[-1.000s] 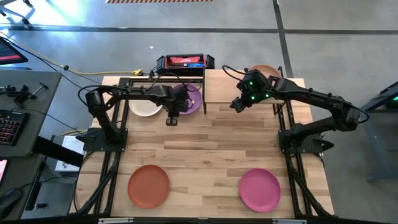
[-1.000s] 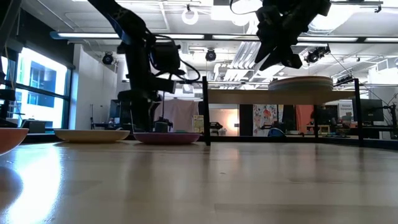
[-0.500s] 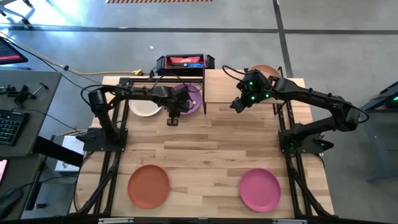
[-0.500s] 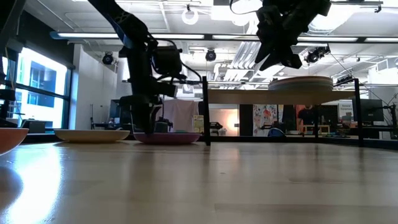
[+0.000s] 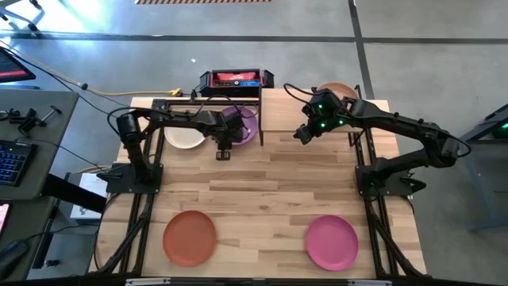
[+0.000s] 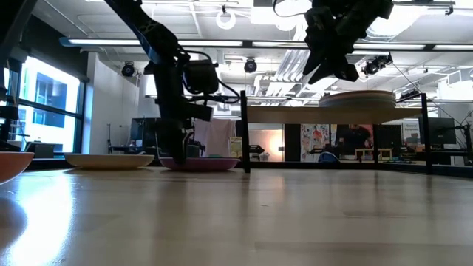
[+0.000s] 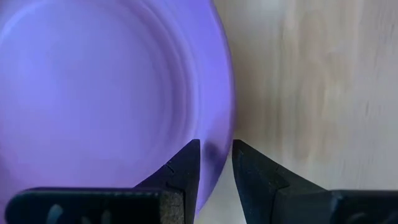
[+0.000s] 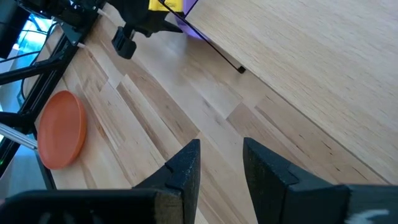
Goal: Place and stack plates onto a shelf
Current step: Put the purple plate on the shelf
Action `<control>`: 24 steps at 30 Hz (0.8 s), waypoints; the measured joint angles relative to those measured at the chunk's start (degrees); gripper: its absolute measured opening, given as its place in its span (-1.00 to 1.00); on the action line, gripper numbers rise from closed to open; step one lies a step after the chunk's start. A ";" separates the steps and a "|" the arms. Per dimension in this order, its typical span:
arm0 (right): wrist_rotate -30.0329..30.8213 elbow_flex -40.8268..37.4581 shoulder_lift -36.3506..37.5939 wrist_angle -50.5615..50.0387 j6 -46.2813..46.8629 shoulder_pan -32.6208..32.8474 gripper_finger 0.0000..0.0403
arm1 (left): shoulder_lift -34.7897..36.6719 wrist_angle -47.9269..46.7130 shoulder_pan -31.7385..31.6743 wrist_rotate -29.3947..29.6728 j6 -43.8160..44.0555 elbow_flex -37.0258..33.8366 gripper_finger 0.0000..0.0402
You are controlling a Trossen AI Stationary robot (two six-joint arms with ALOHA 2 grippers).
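Observation:
The purple plate lies flat on the tabletop at the far side, just left of the shelf. Beside it lies a cream plate. My left gripper points down at the purple plate's near left rim. It is open, with one finger over the plate's inside and the other outside the rim. A tan plate rests on the shelf board. My right gripper hangs open and holding nothing above the shelf's near edge. My left gripper stands astride the purple plate's rim from above, its fingers pointing down. I cannot tell whether either finger touches the rim. The plate lies flat on the table.
A rust orange plate and a magenta plate lie near the table's near edge. The shelf's black leg stands right of the purple plate. A red and black box sits beyond the far edge.
My left gripper has sunk a little toward the purple plate's rim and edged toward the shelf. Its fingers keep the same gap. The plates have not moved.

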State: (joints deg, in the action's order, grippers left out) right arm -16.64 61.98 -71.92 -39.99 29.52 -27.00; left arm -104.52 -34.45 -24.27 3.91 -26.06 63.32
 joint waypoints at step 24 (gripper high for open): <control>0.00 0.00 0.00 0.41 0.02 0.00 -0.49 | 5.04 -1.09 0.76 4.76 1.23 0.01 -0.99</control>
State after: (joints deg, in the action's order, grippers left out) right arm -16.64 61.98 -71.92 -39.58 29.54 -27.00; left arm -99.48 -35.53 -23.52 8.68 -24.83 63.33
